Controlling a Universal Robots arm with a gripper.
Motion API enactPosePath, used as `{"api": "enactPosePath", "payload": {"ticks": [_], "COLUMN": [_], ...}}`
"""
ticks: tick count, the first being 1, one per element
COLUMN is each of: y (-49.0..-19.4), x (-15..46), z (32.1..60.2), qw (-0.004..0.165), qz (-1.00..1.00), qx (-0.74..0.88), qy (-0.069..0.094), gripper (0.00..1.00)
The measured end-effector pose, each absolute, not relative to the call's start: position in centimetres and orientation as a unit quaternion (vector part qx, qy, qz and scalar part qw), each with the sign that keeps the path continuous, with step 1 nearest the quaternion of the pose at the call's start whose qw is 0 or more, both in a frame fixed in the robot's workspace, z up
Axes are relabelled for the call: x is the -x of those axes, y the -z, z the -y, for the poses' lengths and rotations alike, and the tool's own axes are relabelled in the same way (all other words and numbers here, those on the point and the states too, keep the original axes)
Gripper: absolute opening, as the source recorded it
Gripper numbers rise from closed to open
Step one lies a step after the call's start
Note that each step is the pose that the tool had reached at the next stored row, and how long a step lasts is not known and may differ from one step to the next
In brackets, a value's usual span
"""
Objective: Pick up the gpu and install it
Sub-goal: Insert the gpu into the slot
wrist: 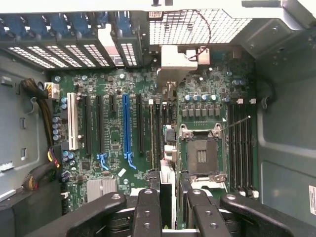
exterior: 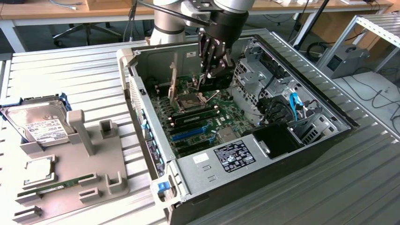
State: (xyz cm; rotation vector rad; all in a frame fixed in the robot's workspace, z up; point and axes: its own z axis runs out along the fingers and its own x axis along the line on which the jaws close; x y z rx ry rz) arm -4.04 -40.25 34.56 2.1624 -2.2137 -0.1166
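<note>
Gripper (wrist: 170, 195) fingers (wrist: 147, 212) sit closest to the wrist cam. Both black pads are clamped on the gpu (wrist: 168, 177), one per side, with no gap visible.

1. Gpu orientation: held on edge and seen edge-on as a thin dark strip running away from the fingers. Its pale bracket end (wrist: 176, 61) points toward the rear slot grilles of the PC case (exterior: 134, 93).
2. Gpu position: inside the case, over the motherboard (wrist: 113, 148), approx. between the expansion slots and the CPU socket (wrist: 201, 153). The long blue slot (wrist: 126, 128) lies off to one side, apart from the card. Contact between card edge and board: can't tell.
3. Ext. view: arm reaches down into the open case at its far end.
4. Grey parts tray (exterior: 62, 201) sits at the exterior view's left, well apart from the case — it carries a hard drive (exterior: 40, 126), a CPU chip (exterior: 39, 171) and a green RAM stick (exterior: 59, 184).
</note>
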Motion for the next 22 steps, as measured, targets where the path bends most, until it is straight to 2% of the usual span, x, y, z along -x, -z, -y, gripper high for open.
{"api": "enactPosePath", "payload": {"ticks": [22], "y": [-34.56], "x": [4.04], "z": [40.24], "qw": [0.025], "qz": [0.672], "qx": [-0.740], "qy": [0.036], "gripper": [0.26]}}
